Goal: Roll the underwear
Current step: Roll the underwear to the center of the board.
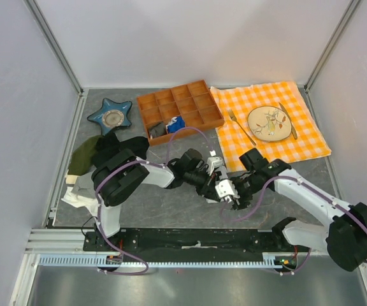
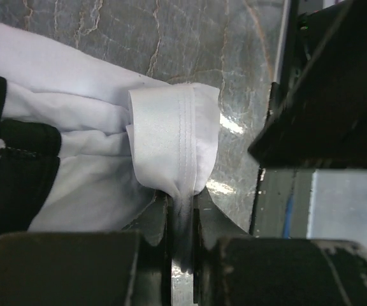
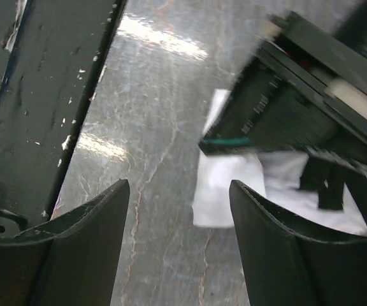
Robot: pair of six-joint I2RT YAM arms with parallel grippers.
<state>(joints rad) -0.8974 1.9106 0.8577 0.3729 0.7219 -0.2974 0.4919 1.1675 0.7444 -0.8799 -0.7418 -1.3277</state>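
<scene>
We saw the left arm (image 1: 139, 173) stretched low from its base at the near edge toward the middle of the desk. The right arm (image 1: 311, 197) bent in from the near right corner to meet it, the two wrists close together. The left gripper (image 2: 182, 220) had its fingers pressed together on a folded hem of the underwear (image 2: 171, 143), pinching the white fabric just above the tabletop. The right gripper (image 3: 178, 191) hung beside it with fingers spread wide, bare marbled surface and some of the white fabric showing between them. The underwear lay bunched in the middle of the desk, somewhat toward the near edge, under both wrists. Its black trim (image 2: 18, 172) showed at one side. From the right wrist, the left gripper covered much of the garment, so we could not tell its full outline.

Around them, an orange checked cloth (image 1: 311, 137) filled the far right corner. A wooden compartment tray (image 1: 199, 102) sat just beside it at the far edge. Along the left edge lay a black clothing heap (image 1: 116, 146), partly hidden by the left arm's elbow, an olive-green cloth (image 1: 81, 158) and a pale cloth (image 1: 75, 194). A blue star-shaped dish (image 1: 110, 116) stood toward the far left corner. On the checked cloth sat a plate (image 1: 255, 118), between a fork (image 1: 241, 127) and a knife (image 1: 287, 121).
</scene>
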